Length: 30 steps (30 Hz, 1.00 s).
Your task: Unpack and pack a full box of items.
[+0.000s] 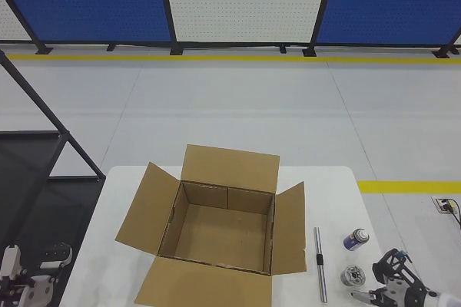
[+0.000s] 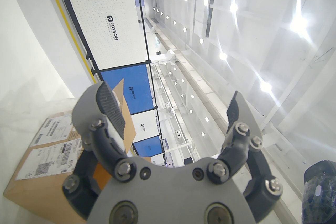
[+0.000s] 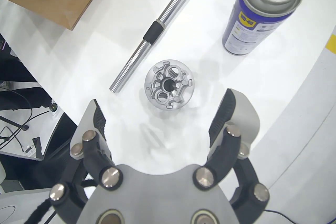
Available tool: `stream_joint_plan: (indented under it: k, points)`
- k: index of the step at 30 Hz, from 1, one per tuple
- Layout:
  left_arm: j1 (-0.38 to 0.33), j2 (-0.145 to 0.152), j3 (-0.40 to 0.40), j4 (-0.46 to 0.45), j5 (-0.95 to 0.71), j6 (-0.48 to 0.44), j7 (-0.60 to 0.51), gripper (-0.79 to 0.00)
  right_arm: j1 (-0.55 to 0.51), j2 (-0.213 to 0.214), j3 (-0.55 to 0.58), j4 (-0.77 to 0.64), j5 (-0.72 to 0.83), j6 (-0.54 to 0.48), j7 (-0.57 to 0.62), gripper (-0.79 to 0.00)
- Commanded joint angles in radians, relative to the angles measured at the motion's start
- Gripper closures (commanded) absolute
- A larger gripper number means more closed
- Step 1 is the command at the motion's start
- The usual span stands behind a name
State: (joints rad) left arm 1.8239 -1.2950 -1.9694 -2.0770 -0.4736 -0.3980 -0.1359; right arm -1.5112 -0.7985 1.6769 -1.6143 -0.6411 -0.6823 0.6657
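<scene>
Box: The cardboard box [image 1: 219, 230] sits in the middle of the white table [image 1: 330, 192]. All four flaps are folded out, and I can see its brown bottom. Paper labels are stuck on one of its outer faces [image 2: 47, 156].
Rod: A shiny metal rod [image 1: 320, 263] with a black band round its middle lies flat on the table. It is just beside the box's right flap.
Can: A blue spray can [image 1: 356, 239] with a white cap stands upright, a bit to the right of the rod. They do not touch.
Round part: A small round metal part [image 1: 353, 275] sits on the table, closer to me than the can. It is between the rod and my right pincer and touches neither.
My right pincer: My right pincer [image 1: 392, 280] hangs over the near right corner of the table. Its two fingers are spread wide with nothing between them. The round part [image 3: 169, 84] lies just past the fingertips.
My left pincer: My left pincer [image 1: 34, 265] is down by the near left corner, off the side of the table. It points up at the ceiling lights. Its fingers [image 2: 110, 104] are spread wide too, and it holds nothing.
</scene>
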Motion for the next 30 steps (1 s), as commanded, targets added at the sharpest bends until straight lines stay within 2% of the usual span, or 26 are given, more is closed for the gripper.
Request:
stream_joint_plan:
  k: [1, 14, 15, 16, 18, 20, 26, 28, 30]
  points:
    - [0.0, 0.0, 0.0, 0.0, 0.0, 0.0, 0.0, -0.785, 0.014, -0.002, -0.019, 0.007, -0.009, 0.009, -0.003, -0.785]
    - [0.0, 0.0, 0.0, 0.0, 0.0, 0.0, 0.0, -0.785, 0.084, -0.015, -0.115, 0.037, -0.103, 0.082, -0.059, -0.785]
    - [0.0, 0.0, 0.0, 0.0, 0.0, 0.0, 0.0, -0.785, 0.087, -0.015, -0.119, 0.04, -0.106, 0.083, -0.059, -0.656]
    - [0.0, 0.0, 0.0, 0.0, 0.0, 0.0, 0.0, -0.785, 0.09, -0.016, -0.122, 0.043, -0.107, 0.083, -0.06, -0.594]
    - [0.0, 0.0, 0.0, 0.0, 0.0, 0.0, 0.0, -0.785, 0.095, -0.016, -0.127, 0.048, -0.108, 0.083, -0.062, -0.403]
    - [0.0, 0.0, 0.0, 0.0, 0.0, 0.0, 0.0, -0.785, 0.097, -0.017, -0.13, 0.051, -0.109, 0.081, -0.065, -0.271]
    - [0.0, 0.0, 0.0, 0.0, 0.0, 0.0, 0.0, -0.785, 0.09, -0.017, -0.121, 0.049, -0.111, 0.076, -0.081, -0.099]
    - [0.0, 0.0, 0.0, 0.0, 0.0, 0.0, 0.0, -0.785, 0.081, -0.015, -0.108, 0.041, -0.11, 0.073, -0.093, 0.0]
    - [0.0, 0.0, 0.0, 0.0, 0.0, 0.0, 0.0, -0.785, 0.063, -0.014, -0.085, 0.023, -0.099, 0.062, -0.113, 0.0]
